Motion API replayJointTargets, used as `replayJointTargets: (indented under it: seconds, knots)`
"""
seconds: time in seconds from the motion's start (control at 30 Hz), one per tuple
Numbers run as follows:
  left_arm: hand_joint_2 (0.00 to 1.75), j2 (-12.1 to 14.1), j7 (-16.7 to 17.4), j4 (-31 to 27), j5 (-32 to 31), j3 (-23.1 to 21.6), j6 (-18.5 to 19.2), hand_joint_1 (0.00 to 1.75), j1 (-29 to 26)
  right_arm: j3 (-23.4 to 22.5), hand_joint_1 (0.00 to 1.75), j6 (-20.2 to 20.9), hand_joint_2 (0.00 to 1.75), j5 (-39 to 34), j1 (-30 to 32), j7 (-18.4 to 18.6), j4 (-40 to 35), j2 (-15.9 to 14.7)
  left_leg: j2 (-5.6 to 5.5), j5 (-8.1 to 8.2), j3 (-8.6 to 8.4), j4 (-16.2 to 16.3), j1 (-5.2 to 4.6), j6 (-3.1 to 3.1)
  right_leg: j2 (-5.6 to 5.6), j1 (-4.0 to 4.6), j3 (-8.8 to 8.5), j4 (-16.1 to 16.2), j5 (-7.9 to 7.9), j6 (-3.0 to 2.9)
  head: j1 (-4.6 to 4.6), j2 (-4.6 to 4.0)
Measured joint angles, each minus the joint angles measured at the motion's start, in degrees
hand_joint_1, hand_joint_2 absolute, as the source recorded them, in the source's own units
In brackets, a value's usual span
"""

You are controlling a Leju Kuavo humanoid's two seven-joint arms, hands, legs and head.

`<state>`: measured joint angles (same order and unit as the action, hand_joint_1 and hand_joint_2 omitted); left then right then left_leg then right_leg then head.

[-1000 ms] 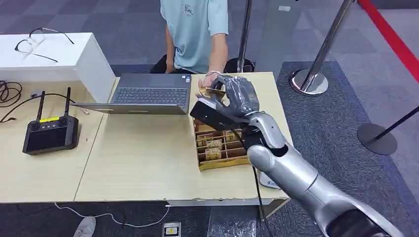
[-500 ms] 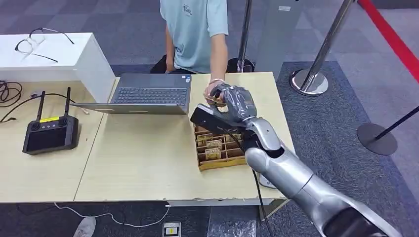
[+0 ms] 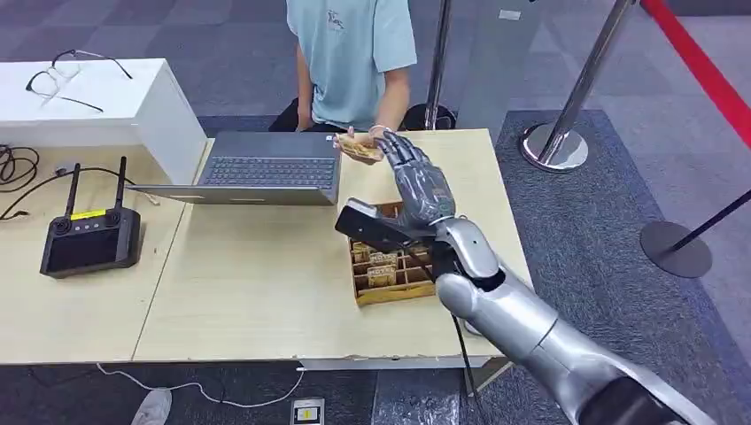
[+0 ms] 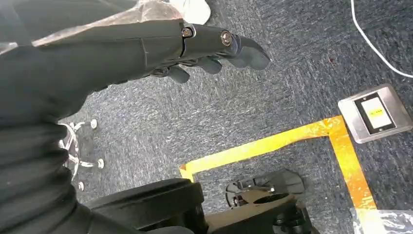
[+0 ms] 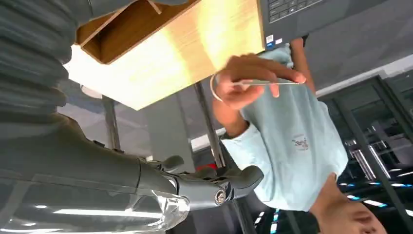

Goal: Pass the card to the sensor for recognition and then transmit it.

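A person's hand (image 3: 352,142) holds the tan card (image 3: 360,150) above the laptop's right corner. My right hand (image 3: 418,184) stands raised just right of it, fingers stretched out and empty, not touching the card. In the right wrist view the card (image 5: 265,83) appears edge-on in the person's fingers (image 5: 243,78), well clear of my right hand (image 5: 199,187). The black sensor (image 3: 372,226) lies below my right hand, at the wooden card box (image 3: 396,290). My left hand (image 4: 195,46) hangs over the carpet holding nothing, its fingers loosely extended.
An open laptop (image 3: 266,168) sits at the table's far middle, with the person in a light blue shirt (image 3: 350,53) behind it. A black controller (image 3: 89,239) lies on the left. A white box (image 3: 106,102) carries glasses. Stanchion bases (image 3: 555,146) stand right of the table (image 3: 257,283).
The person's hand has taken the card from my right hand and drawn it left toward the laptop. My right hand's fingers have opened and straightened.
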<state>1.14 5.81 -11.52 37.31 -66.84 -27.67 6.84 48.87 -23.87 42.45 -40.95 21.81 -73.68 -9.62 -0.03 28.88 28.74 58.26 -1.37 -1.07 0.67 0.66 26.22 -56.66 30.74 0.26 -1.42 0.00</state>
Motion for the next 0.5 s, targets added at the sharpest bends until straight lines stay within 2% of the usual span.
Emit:
replayJointTargets:
  seconds: [0.23,0.5]
  knots:
    - [1.75,0.1,0.2,0.0,0.8,0.0,-0.2,0.00,-0.1,0.0,0.00,-0.1,1.75,5.9,2.1,3.4,-6.0,-1.5,-0.01,0.00,-0.01,0.0,0.01,0.00,0.00,0.00,0.00,0.0,0.00,0.00,0.00,0.00]
    - [1.75,0.4,0.7,0.0,1.6,0.1,-0.6,0.00,-0.4,-3.6,0.00,-0.6,1.75,10.5,6.4,7.5,-15.6,-6.7,-0.02,0.00,-0.02,0.1,0.01,0.00,0.01,-0.01,0.00,0.0,0.00,0.00,0.00,0.00]
